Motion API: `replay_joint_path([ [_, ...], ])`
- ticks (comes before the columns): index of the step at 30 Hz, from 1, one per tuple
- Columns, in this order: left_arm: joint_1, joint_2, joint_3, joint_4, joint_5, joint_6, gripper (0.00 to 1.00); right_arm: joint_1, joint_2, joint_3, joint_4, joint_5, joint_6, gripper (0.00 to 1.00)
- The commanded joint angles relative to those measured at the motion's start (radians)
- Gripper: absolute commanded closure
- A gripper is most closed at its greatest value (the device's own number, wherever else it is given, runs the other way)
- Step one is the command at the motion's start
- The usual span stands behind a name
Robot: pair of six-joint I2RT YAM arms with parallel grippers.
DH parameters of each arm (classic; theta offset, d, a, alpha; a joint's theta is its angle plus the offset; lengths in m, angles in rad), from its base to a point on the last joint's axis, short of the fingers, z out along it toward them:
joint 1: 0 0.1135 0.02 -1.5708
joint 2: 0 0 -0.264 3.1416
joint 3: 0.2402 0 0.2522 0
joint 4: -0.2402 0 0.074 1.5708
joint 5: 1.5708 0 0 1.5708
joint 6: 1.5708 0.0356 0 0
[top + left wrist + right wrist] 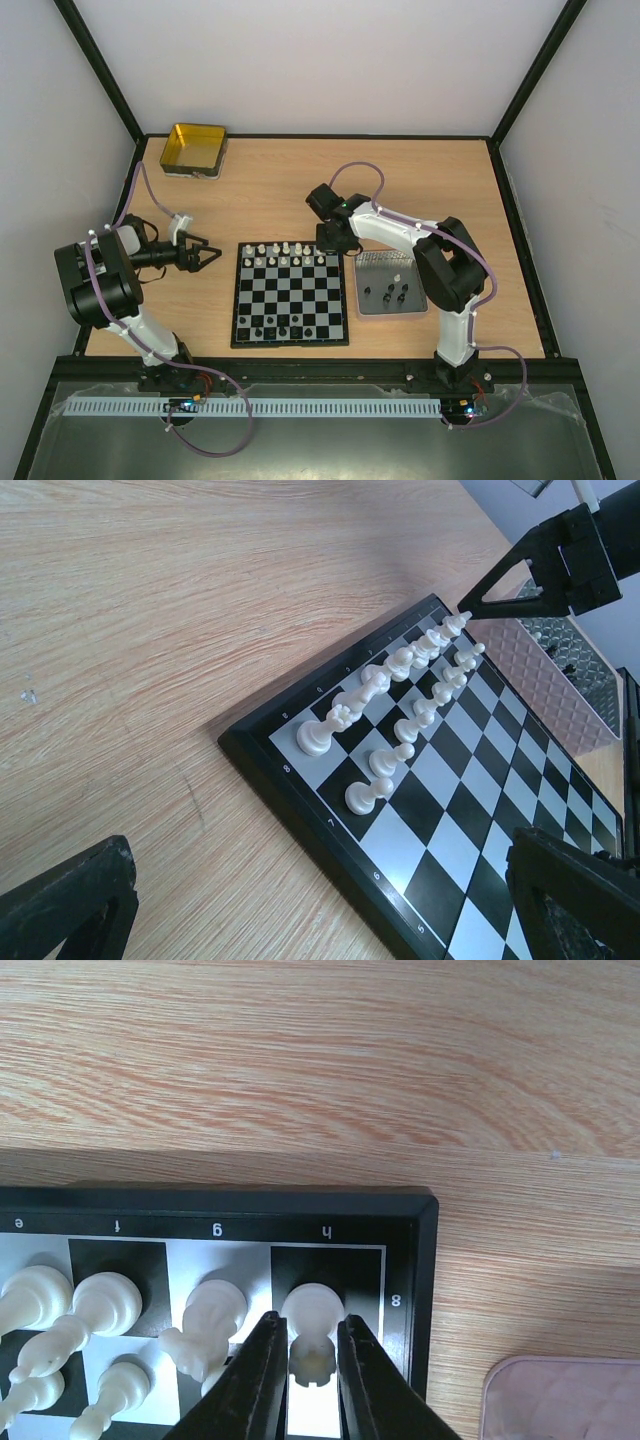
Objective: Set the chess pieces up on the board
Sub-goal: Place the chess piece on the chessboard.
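The board [290,300] lies mid-table between the arms. White chess pieces [288,252] fill its two far rows but for one square, and a few black ones [270,325] stand in the near rows. My right gripper [335,245] is over the board's far right corner. In the right wrist view the gripper [312,1360] is slightly open around a white rook [315,1335], which stands upright on the corner square next to a white knight [205,1325]. My left gripper [213,255] hangs open just left of the board, nothing between its fingers [65,910].
A silver-grey tray [375,262] right of the board holds several black pieces [395,293] and one white piece. A gold-yellow tin [195,148] sits at the far left corner. Black frame posts border the table.
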Motion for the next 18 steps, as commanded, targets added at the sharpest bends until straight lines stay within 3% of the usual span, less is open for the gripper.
replay_joint_path([
  [1, 0.007, 0.014, 0.018, -0.016, 0.024, 0.024, 0.00, 0.005, 0.010, 0.026, 0.000, 0.023, 0.006, 0.85],
  [18, 0.008, 0.014, 0.019, -0.017, 0.024, 0.023, 0.00, 0.005, 0.008, 0.013, 0.019, 0.032, 0.014, 0.85],
])
